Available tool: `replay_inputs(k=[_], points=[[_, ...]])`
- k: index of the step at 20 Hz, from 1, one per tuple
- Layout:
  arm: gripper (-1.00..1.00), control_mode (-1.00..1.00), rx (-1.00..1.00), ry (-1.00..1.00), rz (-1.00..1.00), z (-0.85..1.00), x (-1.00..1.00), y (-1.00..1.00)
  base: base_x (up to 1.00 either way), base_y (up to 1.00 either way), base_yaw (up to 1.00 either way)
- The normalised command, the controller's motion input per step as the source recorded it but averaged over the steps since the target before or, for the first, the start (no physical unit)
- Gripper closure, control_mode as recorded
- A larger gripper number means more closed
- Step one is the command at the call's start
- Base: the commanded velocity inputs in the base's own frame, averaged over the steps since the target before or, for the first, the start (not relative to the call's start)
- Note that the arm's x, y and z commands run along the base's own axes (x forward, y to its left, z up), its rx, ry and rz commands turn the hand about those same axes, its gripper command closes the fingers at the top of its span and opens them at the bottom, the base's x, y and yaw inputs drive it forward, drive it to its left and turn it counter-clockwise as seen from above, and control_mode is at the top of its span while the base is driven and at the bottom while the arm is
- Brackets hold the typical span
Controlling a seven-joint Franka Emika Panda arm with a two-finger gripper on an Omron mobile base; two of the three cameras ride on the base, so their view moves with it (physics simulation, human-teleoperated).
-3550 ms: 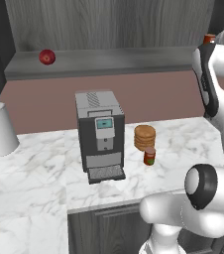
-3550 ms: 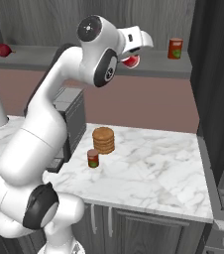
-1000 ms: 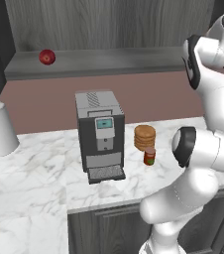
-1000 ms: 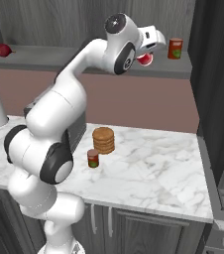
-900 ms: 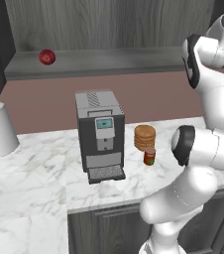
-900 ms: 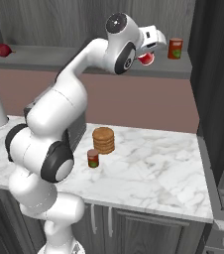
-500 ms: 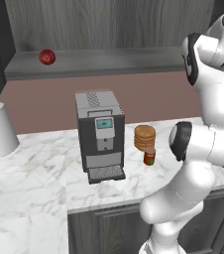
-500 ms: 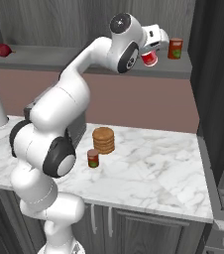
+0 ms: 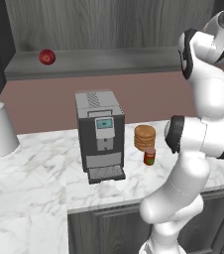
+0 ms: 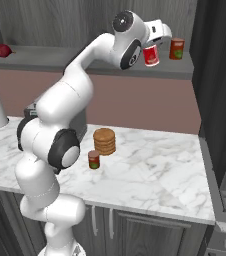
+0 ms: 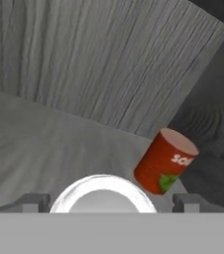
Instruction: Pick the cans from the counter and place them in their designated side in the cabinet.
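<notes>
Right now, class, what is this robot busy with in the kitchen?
The robot arm is reaching up to the cabinet shelf with a bright red can at its claw, beside another red can already standing there. The claw's fingers look spread, but the can is still held between them. A darker can waits on the counter next to a stack of tan discs.

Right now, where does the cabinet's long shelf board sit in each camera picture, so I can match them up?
Left base view: the shelf board runs across the upper part, above the coffee machine.
Right base view: the shelf board crosses the upper part, passing behind the arm.
Hand view: the shelf board spreads over the lower left, with the green-labelled can standing on it.
Shared landmark: the wood-grain back wall directly above the board.
</notes>
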Motion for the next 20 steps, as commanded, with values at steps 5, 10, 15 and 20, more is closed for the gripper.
replay_inputs(k=[5, 10, 15, 20], points=[[-1.0, -1.0, 0.0, -0.14, 0.01, 0.06, 0.03, -0.13, 0.0, 0.0, 0.0], [-1.0, -1.0, 0.0, -0.11, 0.03, 0.03, -0.14, 0.01, 0.0, 0.0, 0.0], [-1.0, -1.0, 0.0, -0.11, 0.03, 0.0, -0.5, 0.16, 0.0, 0.0, 0.0], [-1.0, -1.0, 0.0, -0.04, 0.01, -0.01, -0.7, 0.41, 0.0, 0.0, 0.0]])
